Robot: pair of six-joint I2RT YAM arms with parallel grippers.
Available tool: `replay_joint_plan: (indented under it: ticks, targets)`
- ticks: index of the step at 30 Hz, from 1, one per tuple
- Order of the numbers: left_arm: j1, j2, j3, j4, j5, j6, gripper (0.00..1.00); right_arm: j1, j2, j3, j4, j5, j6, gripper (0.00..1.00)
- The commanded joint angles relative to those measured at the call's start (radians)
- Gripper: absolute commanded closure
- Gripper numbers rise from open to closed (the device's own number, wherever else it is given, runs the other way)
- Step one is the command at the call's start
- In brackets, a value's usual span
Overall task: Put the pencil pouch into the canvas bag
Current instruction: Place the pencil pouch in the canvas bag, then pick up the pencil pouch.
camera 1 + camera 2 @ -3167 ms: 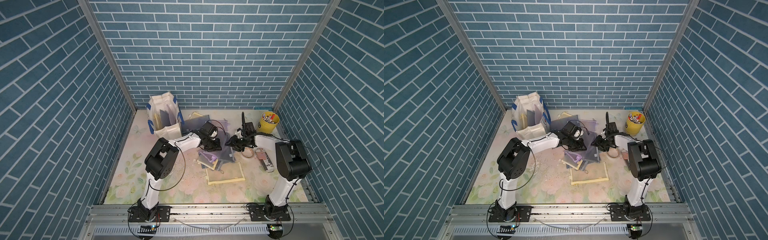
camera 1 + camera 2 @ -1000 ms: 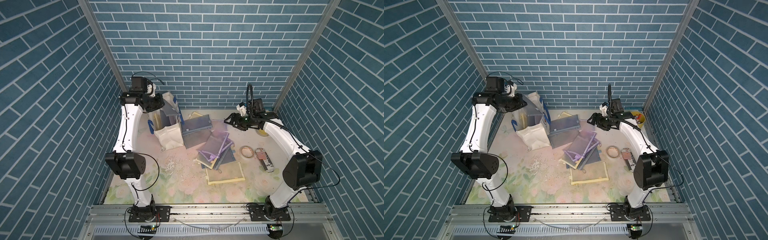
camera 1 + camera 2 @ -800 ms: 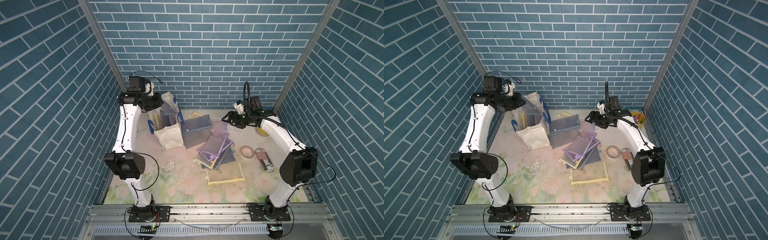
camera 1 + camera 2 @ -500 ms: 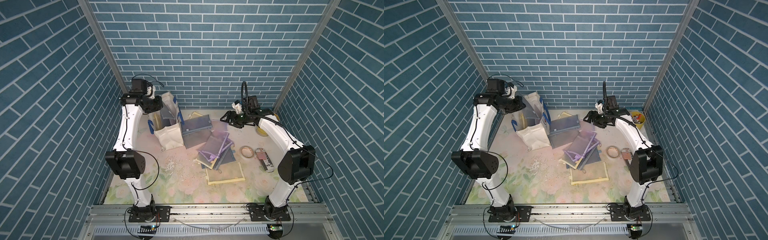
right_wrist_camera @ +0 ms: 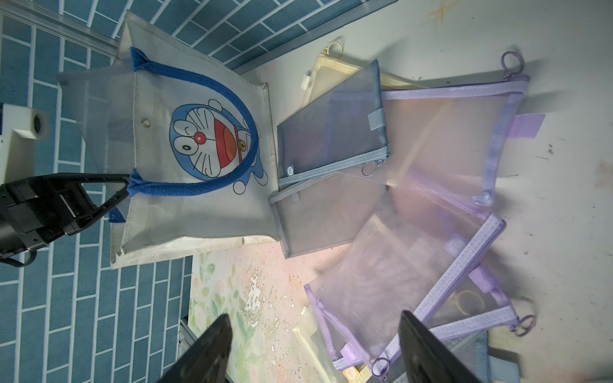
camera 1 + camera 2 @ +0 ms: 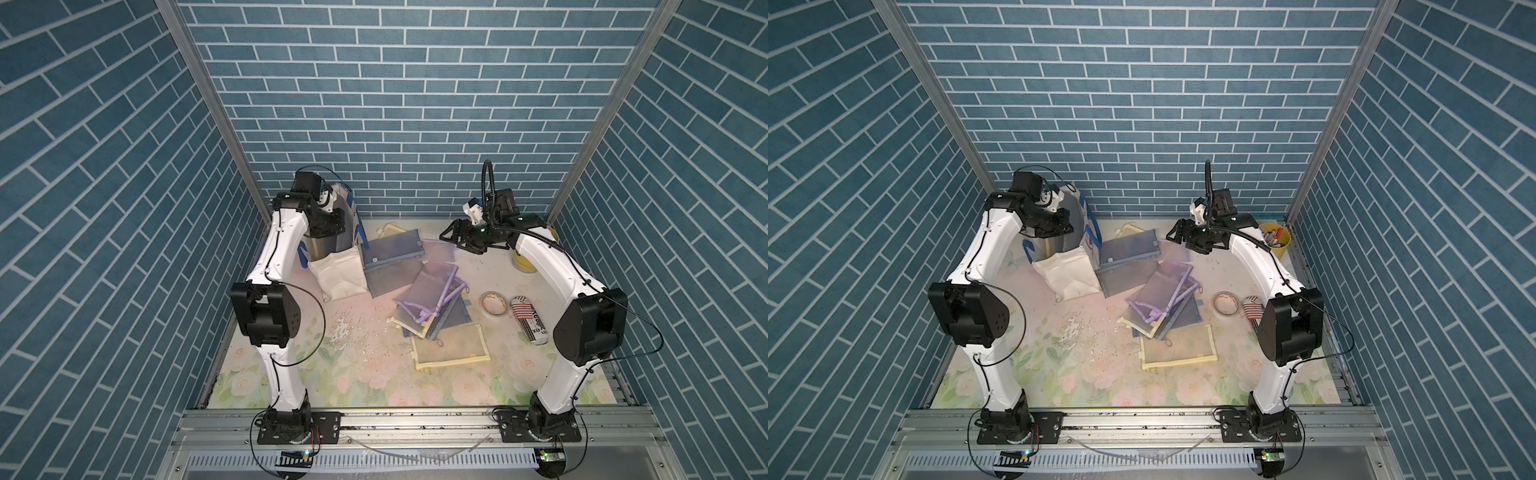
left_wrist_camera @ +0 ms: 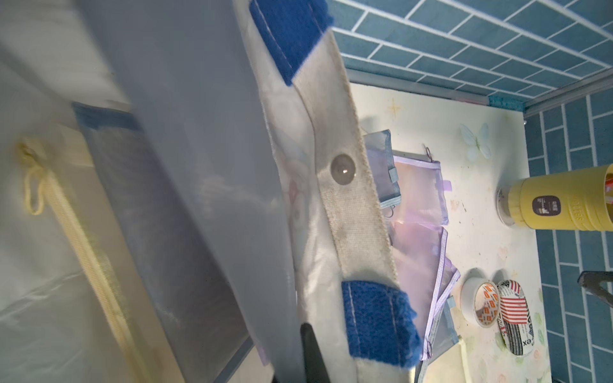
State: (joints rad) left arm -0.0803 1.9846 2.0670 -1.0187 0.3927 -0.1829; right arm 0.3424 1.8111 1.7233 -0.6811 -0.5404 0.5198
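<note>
pencil pouch [image 7: 199, 149]: translucent grey-blue mesh, hanging upright in the mouth of the canvas bag [image 6: 340, 274]. Its upper part stands clear above the bag's rim [image 7: 341, 205]. How deep the lower part reaches, cannot tell.
left gripper [image 6: 332, 222]: closed tight on the pencil pouch, directly over the canvas bag's opening. One finger [image 7: 308, 351] lies against the mesh, near a blue handle end.
canvas bag: off-white with blue strap handles. A cartoon print [image 5: 212, 142] is on the side turned toward the right gripper.
inside the canvas bag: a yellow-zip pouch [image 7: 83, 238] and a blue-edged pouch [image 7: 142, 205], beside the held one.
right gripper [image 6: 452, 241]: jaws spread wide with nothing between them, in the air well apart from the canvas bag on its printed side.
blue-grey pouches [image 6: 392, 249]: flat on the table [image 6: 332, 374], lying against the canvas bag's printed side.
purple pouches [image 6: 428, 286]: overlapping, farther out from the canvas bag than the blue-grey ones.
yellow-trimmed pouch [image 6: 451, 345]: past the purple ones from the canvas bag.
tape roll [image 6: 493, 303], flag-print can [image 6: 528, 318]: just beside each other, beyond the purple pouches from the canvas bag.
yellow pen bucket [image 6: 1277, 245]: well apart from the canvas bag, past the right gripper.
</note>
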Motion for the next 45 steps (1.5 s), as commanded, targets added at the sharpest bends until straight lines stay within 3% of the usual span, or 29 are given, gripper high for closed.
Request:
replay_joint_plan:
  ticks: [1,8,12,14,17,23,28,34,38,45]
  targets:
    - [-0.015,0.038,0.029,-0.039,-0.021,0.005,1.0,0.006,-0.004,0.002,-0.014,0.008,0.014,0.22]
    - [-0.012,0.112,0.103,-0.113,-0.114,-0.044,0.98,0.006,-0.025,-0.036,0.002,0.01,0.017,0.22]
    - [-0.014,0.078,0.112,-0.104,-0.154,-0.071,0.61,0.005,-0.034,-0.049,0.004,0.014,0.016,0.22]
    - [-0.021,0.052,0.132,-0.115,-0.189,-0.067,0.56,0.006,-0.039,-0.062,0.01,0.014,0.018,0.22]
    - [-0.067,0.012,0.201,-0.171,-0.346,-0.044,0.5,0.006,-0.048,-0.093,0.022,0.02,0.034,0.22]
    - [-0.242,-0.007,0.342,-0.273,-0.496,-0.001,0.42,0.006,-0.061,-0.163,0.082,0.022,0.084,0.22]
    - [-0.402,-0.099,0.139,-0.1,-0.31,-0.052,0.42,0.006,-0.059,-0.239,0.127,0.034,0.106,0.23]
    - [-0.475,-0.124,-0.182,0.225,0.006,-0.273,0.42,0.006,-0.09,-0.385,0.224,0.042,0.201,0.22]
    - [-0.489,-0.078,-0.313,0.338,0.066,-0.329,0.41,0.006,-0.07,-0.429,0.274,0.019,0.221,0.22]
    - [-0.5,0.047,-0.332,0.346,0.01,-0.297,0.41,0.006,-0.031,-0.483,0.367,0.042,0.235,0.22]
